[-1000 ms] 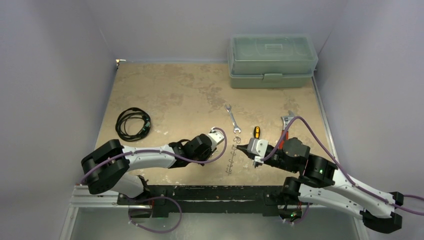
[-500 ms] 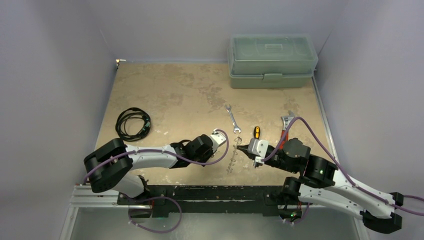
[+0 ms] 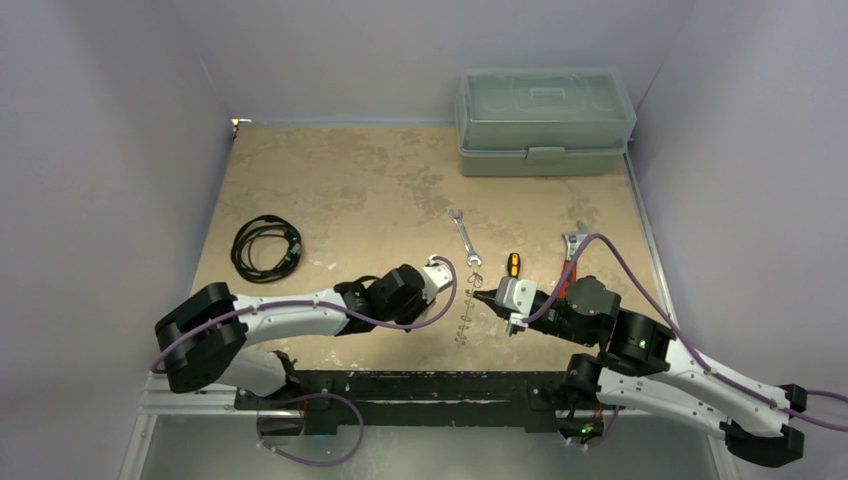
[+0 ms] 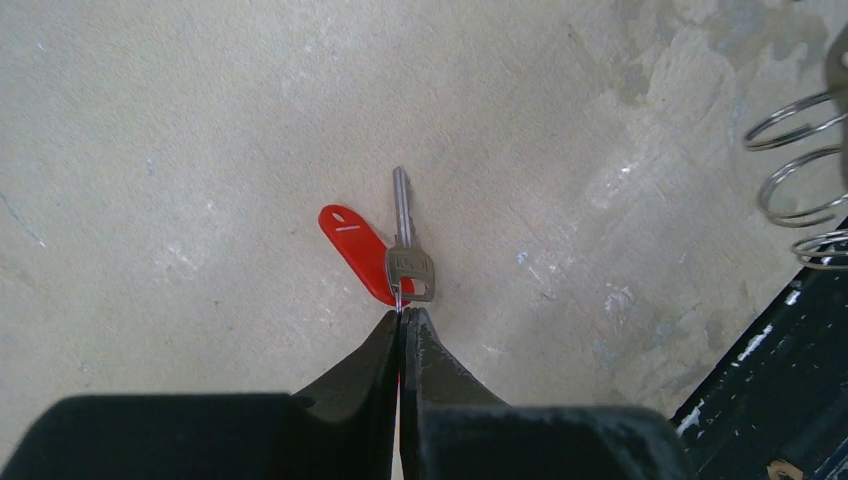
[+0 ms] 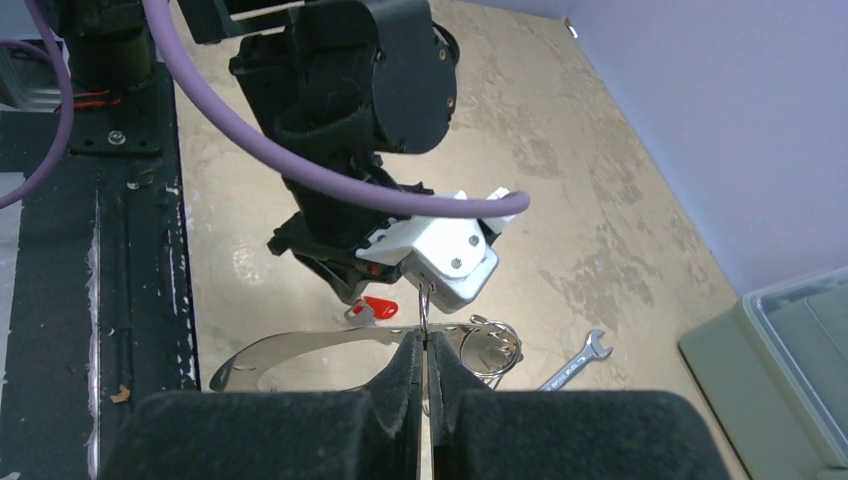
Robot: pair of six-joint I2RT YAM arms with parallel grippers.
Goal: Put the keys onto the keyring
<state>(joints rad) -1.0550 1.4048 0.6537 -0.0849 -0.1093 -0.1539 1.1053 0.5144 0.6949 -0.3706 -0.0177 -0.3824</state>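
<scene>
One of the keys point(image 4: 408, 250), small and silvery with a red tag point(image 4: 352, 248), lies on the table in the left wrist view. My left gripper point(image 4: 405, 313) is shut on the thin wire ring through the key's head. The keyring point(image 5: 300, 356) shows in the right wrist view as a flat, shiny curved band with wire loops point(image 5: 490, 345) at its right end. My right gripper point(image 5: 427, 338) is shut on an upright thin ring of it. In the top view the keyring point(image 3: 462, 322) lies between both grippers, with the right gripper point(image 3: 480, 297) at its far end.
A small spanner point(image 3: 464, 236) and an orange-black screwdriver point(image 3: 513, 264) lie just beyond the grippers. A red-handled tool point(image 3: 571, 252) sits to the right, a coiled black cable point(image 3: 265, 247) to the left, a green toolbox point(image 3: 545, 120) at the back. The black rail point(image 3: 400, 385) borders the near edge.
My left gripper has closed its jaws onto the key's wire ring, and the left arm's elbow has shifted a little leftward. The right arm has stayed still.
</scene>
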